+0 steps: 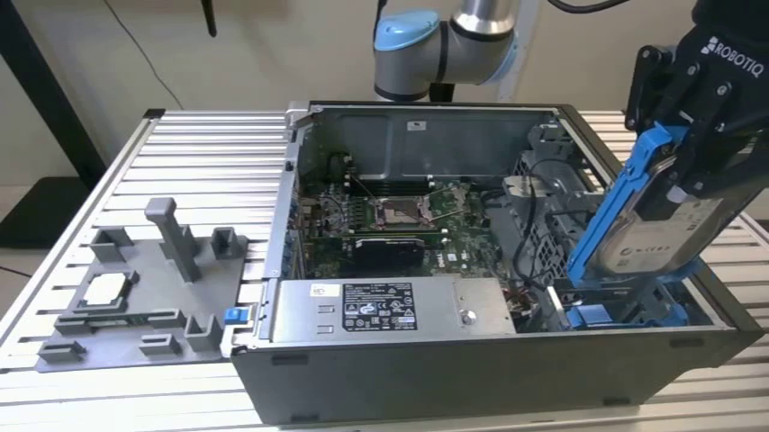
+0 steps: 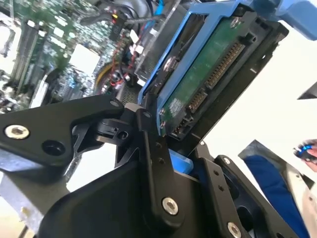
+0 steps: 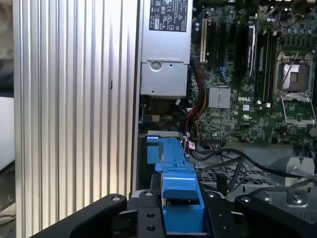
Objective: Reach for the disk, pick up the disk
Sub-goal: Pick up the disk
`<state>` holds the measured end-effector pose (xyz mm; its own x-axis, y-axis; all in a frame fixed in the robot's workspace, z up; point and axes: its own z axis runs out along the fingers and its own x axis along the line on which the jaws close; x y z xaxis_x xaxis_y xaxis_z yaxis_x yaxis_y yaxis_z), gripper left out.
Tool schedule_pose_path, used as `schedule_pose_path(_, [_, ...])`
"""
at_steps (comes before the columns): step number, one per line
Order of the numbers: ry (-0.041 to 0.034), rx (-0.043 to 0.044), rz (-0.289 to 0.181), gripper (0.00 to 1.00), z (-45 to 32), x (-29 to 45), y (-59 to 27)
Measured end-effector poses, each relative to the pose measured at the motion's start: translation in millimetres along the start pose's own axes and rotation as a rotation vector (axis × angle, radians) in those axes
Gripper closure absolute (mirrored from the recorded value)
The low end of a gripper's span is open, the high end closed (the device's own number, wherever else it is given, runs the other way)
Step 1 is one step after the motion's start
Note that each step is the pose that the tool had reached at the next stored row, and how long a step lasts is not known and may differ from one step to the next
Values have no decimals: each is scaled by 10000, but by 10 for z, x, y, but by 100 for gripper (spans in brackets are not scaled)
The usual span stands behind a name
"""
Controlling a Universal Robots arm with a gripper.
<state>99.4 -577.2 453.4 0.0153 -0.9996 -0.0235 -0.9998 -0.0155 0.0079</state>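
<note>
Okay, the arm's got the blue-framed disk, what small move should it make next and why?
Probably a short straight lift. The hand is shut on the disk, which stands tilted with its lower end near the blue bay in the computer case, so raising it should clear the case edge.

In the exterior view, the gripper (image 1: 703,148) hides the upper part of the disk (image 1: 655,229).

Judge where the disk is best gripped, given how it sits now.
By the blue frame's upper end, from above: the disk stands tilted on edge above the computer case bay, its frame's long rails exposed. The gripper appears already shut on it there.
</note>
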Motion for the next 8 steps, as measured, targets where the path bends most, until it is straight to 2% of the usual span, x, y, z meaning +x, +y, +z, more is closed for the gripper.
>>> schedule_pose_path(3, [-379, 6, -3, 100, 11, 69, 1])
schedule_pose_path(4, [-460, 7, -4, 100, 20, 98, 1])
schedule_pose_path(5, [-509, 9, -5, 100, 33, 121, 1])
schedule_pose_path(8, [-522, 41, -7, 100, 85, 146, 1])
